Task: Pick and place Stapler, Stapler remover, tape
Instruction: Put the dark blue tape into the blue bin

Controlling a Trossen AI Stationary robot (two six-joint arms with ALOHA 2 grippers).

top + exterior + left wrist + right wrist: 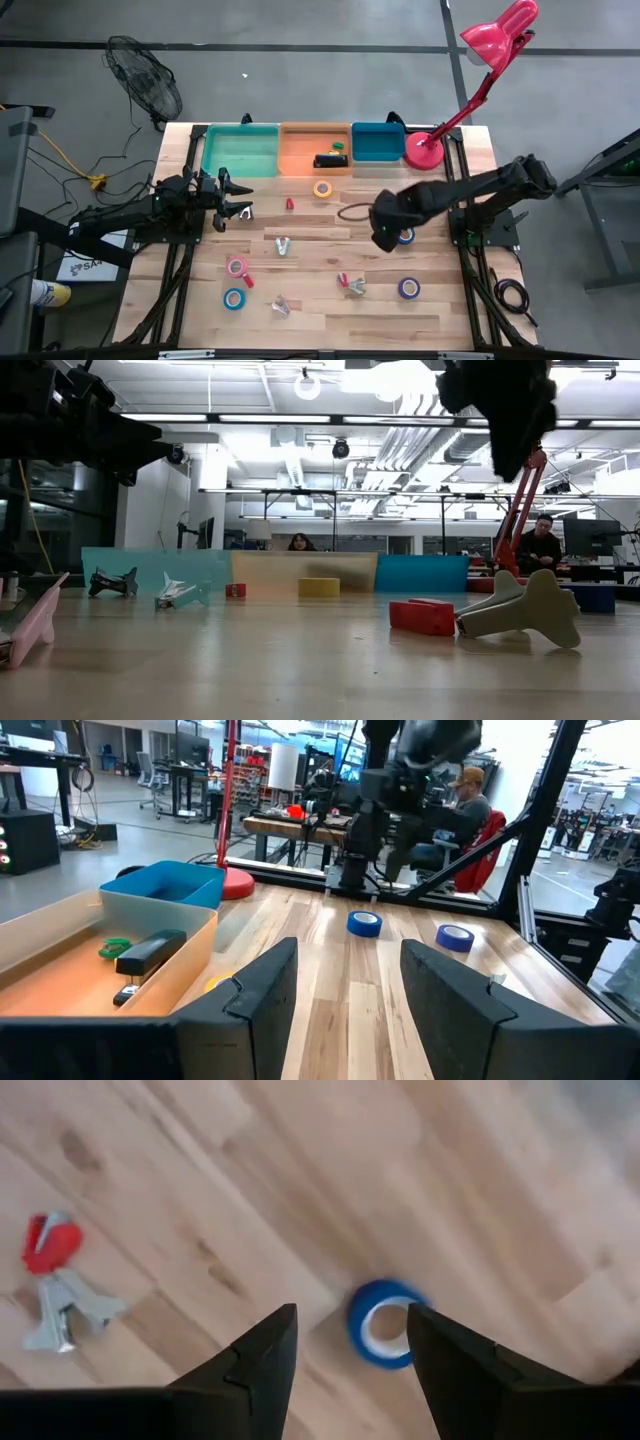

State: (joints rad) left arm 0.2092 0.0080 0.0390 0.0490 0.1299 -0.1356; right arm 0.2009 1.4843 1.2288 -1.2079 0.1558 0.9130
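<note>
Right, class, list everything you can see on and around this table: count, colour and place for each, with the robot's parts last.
bins: three; green, orange, blue; side by side along the table's top edge in the high view
stapler: one; black; in the orange bin
tape rolls: five; yellow by the orange bin, pink, light blue, dark blue, blue
staple removers: four; pale metal, one with red; mid-table
lamp: one; red; beside the blue bin
fan: one; black; on the floor
people: three; in the room behind
left fingers: open; near the green bin
right fingers: open; above the blue tape
</note>
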